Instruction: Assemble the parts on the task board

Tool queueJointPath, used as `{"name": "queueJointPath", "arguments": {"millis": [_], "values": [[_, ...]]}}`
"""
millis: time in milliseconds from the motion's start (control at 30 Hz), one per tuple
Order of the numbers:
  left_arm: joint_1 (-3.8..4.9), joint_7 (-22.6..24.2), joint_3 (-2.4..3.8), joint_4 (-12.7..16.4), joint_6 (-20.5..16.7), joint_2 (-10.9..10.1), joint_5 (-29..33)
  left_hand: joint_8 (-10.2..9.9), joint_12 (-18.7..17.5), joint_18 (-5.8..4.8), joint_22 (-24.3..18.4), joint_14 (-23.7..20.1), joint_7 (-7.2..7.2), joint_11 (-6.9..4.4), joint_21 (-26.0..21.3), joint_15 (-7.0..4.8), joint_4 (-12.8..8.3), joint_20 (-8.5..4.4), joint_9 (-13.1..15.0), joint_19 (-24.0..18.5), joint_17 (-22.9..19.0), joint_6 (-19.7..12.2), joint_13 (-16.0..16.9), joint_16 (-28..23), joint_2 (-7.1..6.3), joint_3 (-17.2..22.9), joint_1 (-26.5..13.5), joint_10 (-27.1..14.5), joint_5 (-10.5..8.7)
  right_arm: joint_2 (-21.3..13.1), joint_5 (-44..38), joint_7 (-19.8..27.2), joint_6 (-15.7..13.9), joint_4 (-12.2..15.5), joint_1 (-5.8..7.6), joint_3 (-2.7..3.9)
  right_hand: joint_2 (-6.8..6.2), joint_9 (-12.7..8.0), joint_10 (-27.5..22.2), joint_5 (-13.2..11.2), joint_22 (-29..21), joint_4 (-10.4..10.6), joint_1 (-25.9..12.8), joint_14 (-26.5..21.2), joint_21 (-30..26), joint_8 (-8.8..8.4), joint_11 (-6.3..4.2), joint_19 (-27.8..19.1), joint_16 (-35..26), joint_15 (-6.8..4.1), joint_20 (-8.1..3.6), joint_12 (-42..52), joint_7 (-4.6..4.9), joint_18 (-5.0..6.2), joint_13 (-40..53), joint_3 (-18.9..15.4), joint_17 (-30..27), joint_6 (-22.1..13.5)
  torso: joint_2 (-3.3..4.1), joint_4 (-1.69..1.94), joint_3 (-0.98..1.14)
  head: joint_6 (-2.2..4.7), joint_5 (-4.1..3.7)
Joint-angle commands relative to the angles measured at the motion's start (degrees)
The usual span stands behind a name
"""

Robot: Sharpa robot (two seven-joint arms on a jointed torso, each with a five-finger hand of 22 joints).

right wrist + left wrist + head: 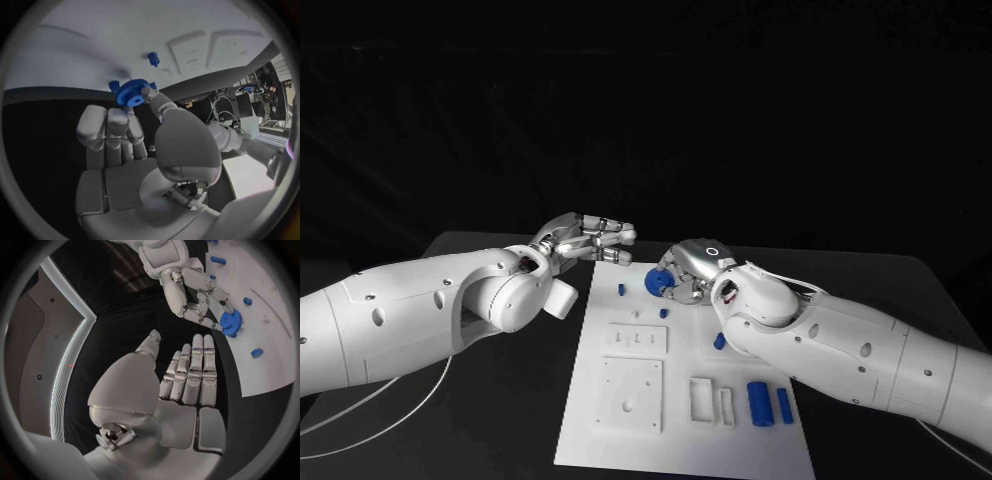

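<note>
At the board's far edge, the right hand (687, 268) pinched a blue gear (659, 283) between fingers (152, 95) and thumb, its toothed disc just over the white board (632, 420). A small blue peg (664, 312) stood on the board just nearer the robot. The left hand (589, 240) hovered beside that edge over the desk (502, 420), fingers together and extended, holding nothing. The right hand was plainly nearer, so seating the gear looked like its job.

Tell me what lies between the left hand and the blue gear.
Nothing: in the left wrist view, bare black table separates the left hand from the blue gear, which the right hand touches.
</note>
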Motion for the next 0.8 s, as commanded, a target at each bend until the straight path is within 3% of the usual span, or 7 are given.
{"name": "queueJointPath", "arguments": {"millis": [33,200,333,467,800], "values": [[0.08,0.25,0.04,0.17,0.48,0.19,-0.12,0.04,-0.09,-0.75,-0.07,0.36,0.08,0.01,-0.31,0.14,0.23,0.08,-0.06,0.42,0.07,-0.15,0.06,0.21,-0.1,0.11,0.5,-0.38,-0.35,0.51,-1.44,-0.17,-0.27,-0.52,0.0,-0.08,-0.44,0.42,0.28,-0.26,6.0,0.21,0.04,-0.08,-0.11,0.14,0.01,3.84,-0.2,-0.47,-0.24,-0.08,-0.56,-0.81,0.01,0.0,-0.09,3.88,0.03,-0.06,-0.01,-0.15,0.24],[0.08,0.22,0.04,0.18,0.5,0.34,-0.11,0.05,-0.1,-0.75,-0.07,0.34,0.05,0.07,-0.3,0.16,0.18,0.08,-0.05,0.42,0.06,-0.02,0.06,0.19,-0.04,0.04,0.43,-0.37,-0.37,1.46,-1.46,-0.14,-0.49,-1.65,-0.01,-0.17,-0.43,0.36,0.2,-0.15,5.9,0.16,0.07,-0.09,-0.22,0.14,0.05,3.83,-0.27,-0.45,-0.23,-0.18,-0.46,-0.72,-0.03,0.04,-0.13,3.59,0.04,-0.12,0.08,-0.33,0.55],[0.08,0.2,0.04,0.19,0.63,0.57,-0.1,0.05,-0.1,-0.75,-0.07,0.34,0.05,0.07,-0.3,0.16,0.18,0.08,-0.05,0.42,0.06,-0.02,0.06,0.19,-0.04,0.04,0.43,-0.37,-0.37,2.47,-1.48,0.04,-0.87,-3.15,-0.05,-0.2,-0.4,0.36,0.15,-0.12,5.85,0.16,0.03,-0.11,-0.3,0.13,0.05,3.83,-0.33,-0.45,-0.22,-0.25,-0.46,-0.67,-0.06,0.06,-0.19,3.56,0.05,0.02,0.03,-0.38,0.42],[0.08,0.2,0.04,0.12,0.72,0.75,-0.1,0.03,-0.09,-0.74,-0.07,0.36,0.07,-0.01,-0.29,0.13,0.15,0.09,-0.06,0.42,0.07,-0.11,0.06,0.2,0.08,0.04,0.39,-0.35,-0.36,3.18,-1.51,0.28,-1.02,-4.13,-0.28,-0.21,-0.42,0.35,0.08,0.16,5.77,0.09,0.08,-0.12,-0.47,0.14,0.07,3.82,-0.37,-0.43,-0.2,-0.32,-0.41,-0.59,-0.09,0.14,-0.21,3.46,0.07,0.07,0.16,-0.48,0.53],[0.08,0.19,0.04,-0.1,0.75,0.84,-0.1,0.03,-0.09,-0.74,-0.07,0.36,0.07,-0.01,-0.29,0.13,0.15,0.09,-0.06,0.42,0.07,-0.11,0.06,0.2,0.08,0.04,0.39,-0.35,-0.36,3.54,-1.41,0.46,-0.23,-4.76,-0.49,-0.23,-0.46,0.38,0.11,0.19,5.7,0.08,-0.06,-0.11,-0.49,0.16,0.07,3.82,-0.44,-0.43,-0.16,-0.29,-0.46,-0.51,-0.05,0.11,-0.25,3.56,0.14,-0.04,0.09,-0.87,0.78]]}}
